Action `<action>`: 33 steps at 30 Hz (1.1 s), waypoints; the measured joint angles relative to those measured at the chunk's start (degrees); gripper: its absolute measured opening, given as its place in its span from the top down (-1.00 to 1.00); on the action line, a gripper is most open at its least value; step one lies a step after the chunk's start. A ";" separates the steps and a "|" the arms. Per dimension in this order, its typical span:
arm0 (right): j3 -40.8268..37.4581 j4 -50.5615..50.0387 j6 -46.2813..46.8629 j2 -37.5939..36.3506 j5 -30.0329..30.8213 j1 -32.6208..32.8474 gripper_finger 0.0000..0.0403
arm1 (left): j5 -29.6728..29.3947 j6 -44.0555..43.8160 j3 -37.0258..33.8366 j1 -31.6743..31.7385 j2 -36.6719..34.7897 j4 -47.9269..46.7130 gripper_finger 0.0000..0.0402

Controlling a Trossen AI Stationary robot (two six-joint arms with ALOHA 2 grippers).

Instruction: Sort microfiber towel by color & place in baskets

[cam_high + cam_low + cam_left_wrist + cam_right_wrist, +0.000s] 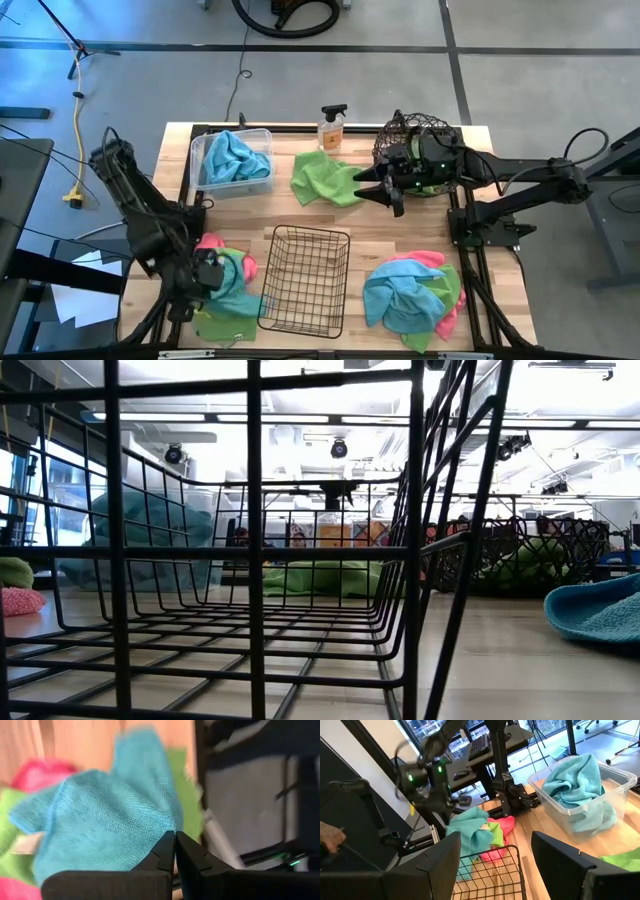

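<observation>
At the near left, the left gripper (207, 277) pinches a teal towel (100, 820) shut between its fingers, lifted over a mixed towel pile (228, 300). The clear bin (262, 180) at far left holds teal cloths. The black wire basket (305, 280) sits centre. A green towel (325, 178) lies beside the right gripper (378, 190), fingers spread wide, near the round basket (385, 135). Another pile (412, 290) lies near right.

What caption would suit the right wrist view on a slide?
Open right gripper faces the clear bin of teal towels; left gripper lifts another teal towel.
</observation>
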 joint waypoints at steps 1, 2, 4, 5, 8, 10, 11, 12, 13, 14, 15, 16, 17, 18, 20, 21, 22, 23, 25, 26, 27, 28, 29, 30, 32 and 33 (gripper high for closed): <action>0.00 0.07 -0.01 -0.07 -0.01 0.00 -0.19 | -0.61 0.01 1.53 0.64 -0.84 -0.61 1.00; 0.00 0.13 -0.17 -0.13 -0.01 0.00 -0.19 | -1.52 0.19 3.13 1.37 -1.52 -1.36 1.00; 0.00 -0.02 -0.75 -0.34 0.00 0.00 -0.19 | -3.32 1.19 6.45 3.04 -2.76 -3.43 1.00; 0.00 0.12 -0.95 -0.42 0.00 0.00 -0.19 | -4.36 1.69 8.20 3.98 -3.31 -4.99 1.00; 0.00 0.33 -1.07 -0.44 0.00 0.00 -0.19 | -8.14 3.70 13.93 7.06 -4.45 -9.53 1.00; 0.00 0.52 -1.51 -0.45 -0.01 0.00 -0.19 | -12.23 5.84 17.89 9.22 -4.83 -12.80 1.00; 0.00 0.49 -1.59 -0.46 0.00 0.00 -0.19 | -14.87 7.00 19.91 10.24 -4.97 -14.13 1.00; 0.00 0.50 -1.77 -0.46 0.00 0.00 -0.19 | -17.71 8.32 21.78 11.27 -5.12 -15.00 1.00; 0.00 0.48 -1.77 -0.46 0.00 0.00 -0.19 | -20.57 10.00 23.59 12.36 -5.27 -15.61 1.00; 0.00 0.50 -1.75 -0.46 0.00 0.00 -0.19 | -23.40 12.12 25.32 13.46 -5.34 -15.95 1.00; 0.00 0.50 -1.71 -0.46 0.00 0.00 -0.19 | -26.11 14.59 26.92 14.56 -5.37 -15.92 1.00; 0.00 0.50 -1.66 -0.46 0.00 0.00 -0.19 | -28.55 17.04 28.42 15.79 -5.35 -15.94 1.00; 0.00 0.50 -1.65 -0.46 0.00 0.00 -0.19 | -30.87 19.21 29.86 17.18 -5.33 -15.99 1.00; 0.00 0.59 -1.54 -0.46 0.00 0.00 -0.19 | -33.21 21.25 31.34 18.72 -5.31 -16.02 1.00; 0.00 1.23 -1.49 -0.46 0.00 0.00 -0.19 | -37.14 25.79 33.94 22.18 -5.36 -15.79 1.00; 0.00 1.66 -1.49 -0.46 0.00 0.00 -0.19 | -38.60 28.41 34.93 23.94 -5.39 -15.36 1.00; 0.00 2.26 -1.51 -0.46 0.00 0.00 -0.19 | -39.80 30.97 35.81 25.64 -5.40 -14.71 1.00; 0.00 2.72 -1.50 -0.46 0.00 0.00 -0.19 | -40.76 33.26 36.58 27.20 -5.37 -13.76 1.00; 0.00 3.70 -1.50 -0.46 0.00 0.00 -0.19 | -41.74 37.69 37.40 30.03 -5.44 -10.90 1.00; 0.00 4.01 -1.60 -0.46 0.03 0.00 -0.19 | -41.81 39.62 37.42 31.27 -5.67 -8.80 1.00; 0.00 4.36 -1.81 -0.46 0.02 0.00 -0.19 | -41.75 41.33 37.35 32.32 -5.90 -6.34 1.00; 0.00 4.72 -1.88 -0.46 0.03 0.00 -0.19 | -41.49 42.88 37.06 33.39 -6.09 -3.08 1.00; 0.00 4.99 -1.90 -0.46 0.03 -0.02 -0.19 | -40.76 44.52 36.65 34.35 -6.29 0.40 1.00; 0.00 5.34 -1.93 -0.46 0.03 -0.04 -0.19 | -39.42 46.19 35.97 35.22 -6.46 3.75 1.00; 0.00 6.06 -2.41 -0.46 0.03 -0.04 -0.19 | -34.99 49.43 34.02 36.88 -6.65 10.48 1.00; 0.00 6.50 -2.86 -0.46 0.04 -0.04 -0.19 | -32.37 50.74 32.74 37.68 -6.68 13.90 1.00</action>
